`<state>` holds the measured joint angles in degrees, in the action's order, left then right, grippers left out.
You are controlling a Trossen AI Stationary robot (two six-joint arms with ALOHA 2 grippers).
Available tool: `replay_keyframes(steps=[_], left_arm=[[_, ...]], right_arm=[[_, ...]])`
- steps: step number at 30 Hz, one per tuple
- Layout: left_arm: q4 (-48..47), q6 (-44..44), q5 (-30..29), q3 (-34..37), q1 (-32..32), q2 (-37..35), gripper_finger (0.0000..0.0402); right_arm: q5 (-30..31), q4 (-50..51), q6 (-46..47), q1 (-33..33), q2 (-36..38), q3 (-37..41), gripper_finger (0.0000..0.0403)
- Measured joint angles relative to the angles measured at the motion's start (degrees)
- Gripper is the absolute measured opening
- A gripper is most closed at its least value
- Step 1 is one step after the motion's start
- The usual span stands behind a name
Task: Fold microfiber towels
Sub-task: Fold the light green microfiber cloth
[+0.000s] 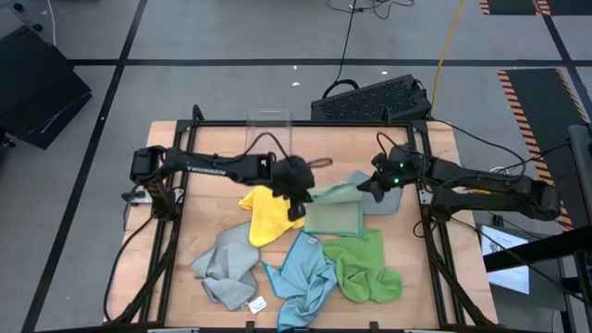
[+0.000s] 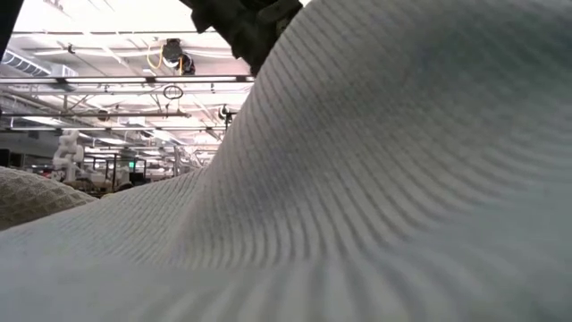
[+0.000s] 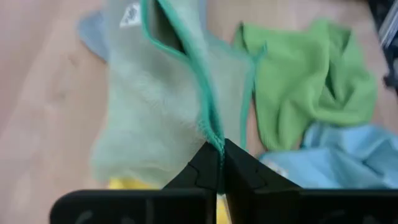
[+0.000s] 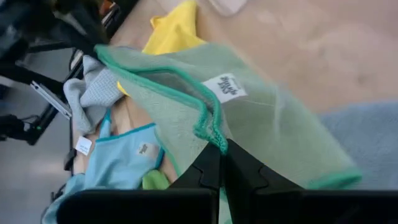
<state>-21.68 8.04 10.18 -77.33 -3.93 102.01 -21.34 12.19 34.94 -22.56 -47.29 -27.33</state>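
A pale green microfiber towel (image 1: 335, 215) with a darker green hem and a white tag (image 4: 229, 88) spans between my two grippers at the table's middle. My left gripper (image 1: 298, 194) is shut on its left upper end, my right gripper (image 1: 363, 188) on its right upper end. A yellow towel (image 1: 266, 215) lies beside the left gripper. Grey (image 1: 227, 268), light blue (image 1: 301, 277) and bright green (image 1: 370, 268) towels lie crumpled along the near side. Another grey towel (image 1: 387, 199) lies under the right gripper. A pale ribbed cloth (image 2: 357, 197) fills the low view. My left gripper pinches the pale green towel's hemmed edge (image 3: 211, 127) between its two fingers, slanting down from the table's left. The cloth falls away from the fingers and its lower part lies on the table; one layer or several, I cannot tell. My right gripper pinches the hemmed edge (image 4: 214, 134) close to the white tag, between its two fingers, slanting down from the table's right. The towel runs from the fingers toward the left gripper, slightly slack, with its lower part down on the table.
A clear plastic bin (image 1: 270, 129) stands at the table's far edge. A large black mesh-textured object and cables lie on the floor beyond the table. Bare wood shows at the far left (image 1: 199, 190) and the near right corner.
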Motion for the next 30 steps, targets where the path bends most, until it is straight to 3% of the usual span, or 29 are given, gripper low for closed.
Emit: replay_keyframes(steps=[12, 17, 30], left_arm=[[7.6, 6.2, -2.2, 7.5, 3.4, 0.0, 0.0010], [14.3, 8.4, -2.5, 11.0, 4.4, 0.0, 0.0012], [20.4, 10.4, -6.8, 14.2, 5.6, 1.3, 0.0019]], right_arm=[[-2.7, -21.8, 16.4, 6.3, -0.2, 13.9, 0.0002], [-2.7, -23.5, 18.3, 8.1, -0.2, 16.1, 0.0002], [-2.7, -26.5, 16.6, 13.1, -4.9, 16.3, 0.0002]])
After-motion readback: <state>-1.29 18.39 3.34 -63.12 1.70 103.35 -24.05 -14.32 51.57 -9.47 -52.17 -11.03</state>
